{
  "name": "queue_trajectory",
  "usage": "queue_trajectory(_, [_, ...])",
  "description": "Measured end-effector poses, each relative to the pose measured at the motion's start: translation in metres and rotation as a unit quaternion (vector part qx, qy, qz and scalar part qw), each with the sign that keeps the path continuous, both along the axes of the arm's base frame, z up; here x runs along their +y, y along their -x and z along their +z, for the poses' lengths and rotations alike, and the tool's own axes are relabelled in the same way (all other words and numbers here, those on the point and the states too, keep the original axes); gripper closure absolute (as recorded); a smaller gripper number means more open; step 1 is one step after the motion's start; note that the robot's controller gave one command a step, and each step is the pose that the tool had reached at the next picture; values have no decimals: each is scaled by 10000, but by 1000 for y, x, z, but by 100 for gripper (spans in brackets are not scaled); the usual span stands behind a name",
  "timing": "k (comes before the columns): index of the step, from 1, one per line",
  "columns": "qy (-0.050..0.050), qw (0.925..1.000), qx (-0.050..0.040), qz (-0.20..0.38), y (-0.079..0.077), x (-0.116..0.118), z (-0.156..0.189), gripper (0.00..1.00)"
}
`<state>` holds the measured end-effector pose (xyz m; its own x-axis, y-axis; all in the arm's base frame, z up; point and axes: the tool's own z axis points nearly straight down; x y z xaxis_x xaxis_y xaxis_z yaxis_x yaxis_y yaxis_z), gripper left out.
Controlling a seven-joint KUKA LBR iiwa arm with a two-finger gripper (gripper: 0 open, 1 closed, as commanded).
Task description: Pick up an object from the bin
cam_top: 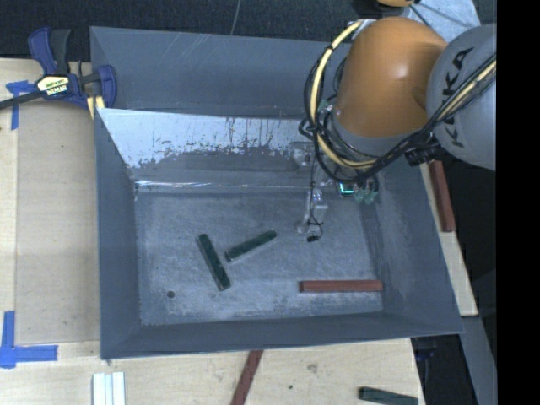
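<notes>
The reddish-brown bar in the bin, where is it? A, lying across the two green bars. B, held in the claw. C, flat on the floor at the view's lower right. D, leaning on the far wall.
C: the reddish-brown bar lies flat at the lower right of the bin, apart from the green bars and the claw.

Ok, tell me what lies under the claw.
Bare grey bin floor shows around the claw; the spot right beneath it is covered. The nearest green stick lies apart, further left in the view.
</notes>
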<state>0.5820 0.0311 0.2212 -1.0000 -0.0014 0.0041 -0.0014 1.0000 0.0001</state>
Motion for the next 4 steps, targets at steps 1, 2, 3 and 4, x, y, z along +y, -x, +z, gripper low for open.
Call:
queue_trajectory(1, [-2,10000,-40,-3,-2,0,4,0])
queue_trajectory(2, [1,9997,-72,228,1,11,-46,0])
queue_trajectory(3, [-5,9975,-39,701,14,60,-151,100])
queue_trajectory(4, [-6,9975,-39,699,14,60,-151,100])
